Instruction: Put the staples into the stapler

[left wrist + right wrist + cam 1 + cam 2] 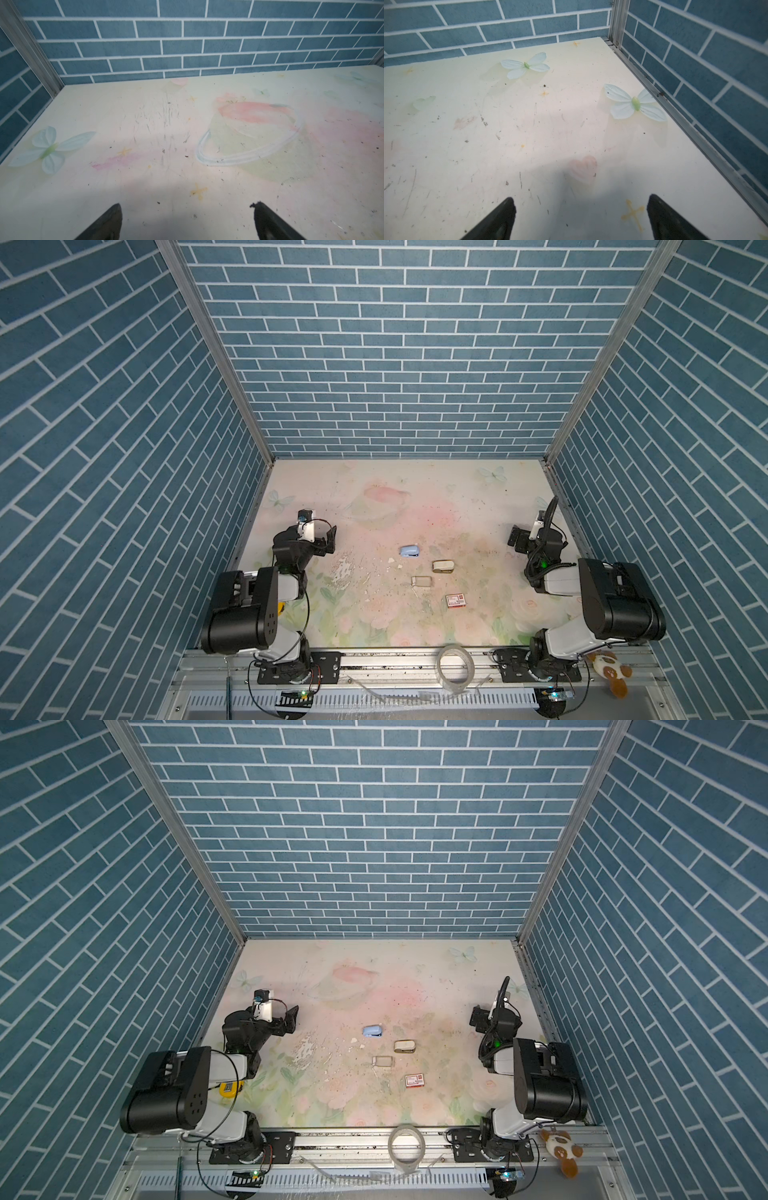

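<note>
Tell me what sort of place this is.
Probably a robot data-collection booth, not a real room: brick-print panels in aluminium framing enclose a printed tabletop, and two robot arms are bolted to a front rail.

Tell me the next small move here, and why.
Probably swing the right gripper inward toward the beige stapler, its nearest task item. Both it and the left gripper stand open, empty, out at the sides, and the greyish staples lie untouched near that stapler.
</note>
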